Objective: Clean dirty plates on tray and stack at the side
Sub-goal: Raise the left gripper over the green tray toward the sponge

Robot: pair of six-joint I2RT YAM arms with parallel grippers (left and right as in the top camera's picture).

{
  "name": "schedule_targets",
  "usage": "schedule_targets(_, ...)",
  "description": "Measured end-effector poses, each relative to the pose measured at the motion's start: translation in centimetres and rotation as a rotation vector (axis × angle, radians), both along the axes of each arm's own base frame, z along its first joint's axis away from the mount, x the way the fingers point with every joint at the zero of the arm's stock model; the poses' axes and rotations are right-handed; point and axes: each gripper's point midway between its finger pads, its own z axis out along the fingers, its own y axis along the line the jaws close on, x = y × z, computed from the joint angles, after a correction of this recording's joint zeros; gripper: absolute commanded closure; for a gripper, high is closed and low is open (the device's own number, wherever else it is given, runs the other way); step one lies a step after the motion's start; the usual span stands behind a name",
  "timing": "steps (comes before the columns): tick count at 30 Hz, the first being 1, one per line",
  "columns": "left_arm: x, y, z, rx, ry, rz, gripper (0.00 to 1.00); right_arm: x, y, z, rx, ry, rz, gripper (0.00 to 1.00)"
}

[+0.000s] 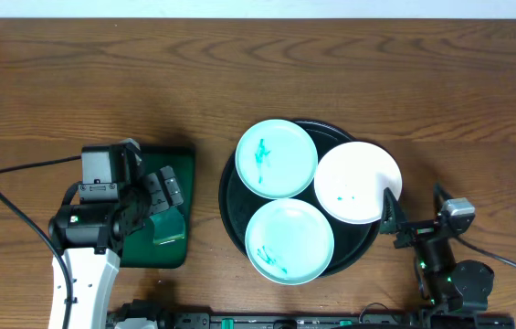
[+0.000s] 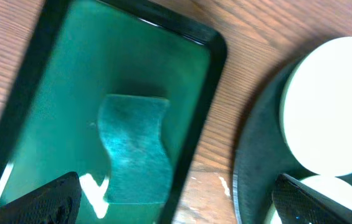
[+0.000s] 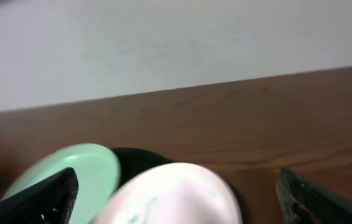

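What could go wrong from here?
The white plate overhangs the rim of the black tray beside the open right fingers; a nudge could tip it off. The mint plates crowd against it, so lifting one may drag another. The sponge lies flat in the green tray, maybe awkward to pinch.

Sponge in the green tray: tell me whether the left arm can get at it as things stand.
Probably yes. The sponge lies bare in the green tray, nothing on it, and the left gripper hangs right above with its fingers wide open.
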Motion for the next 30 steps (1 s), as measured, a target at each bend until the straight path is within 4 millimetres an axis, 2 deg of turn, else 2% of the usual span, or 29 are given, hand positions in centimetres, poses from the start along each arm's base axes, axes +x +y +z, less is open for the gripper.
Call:
schedule_targets(12, 0.2, -0.7, 0.2, -0.026, -0.014, -0.043, 0.02, -1.6, 4.3, 0.2, 0.197, 0.064, 0.26, 0.01)
schedule_targets(18, 0.4, -0.7, 0.3, -0.024, -0.025, -0.047, 0.02, -2.1, 5.2, 0.2, 0.229, 0.083, 0.313, 0.01)
schedule_targets(30, 1.1, -0.7, 0.8, -0.003, -0.063, -0.08, 0.02, -1.9, 5.3, -1.0, 0.131, 0.1, 0.327, 0.01)
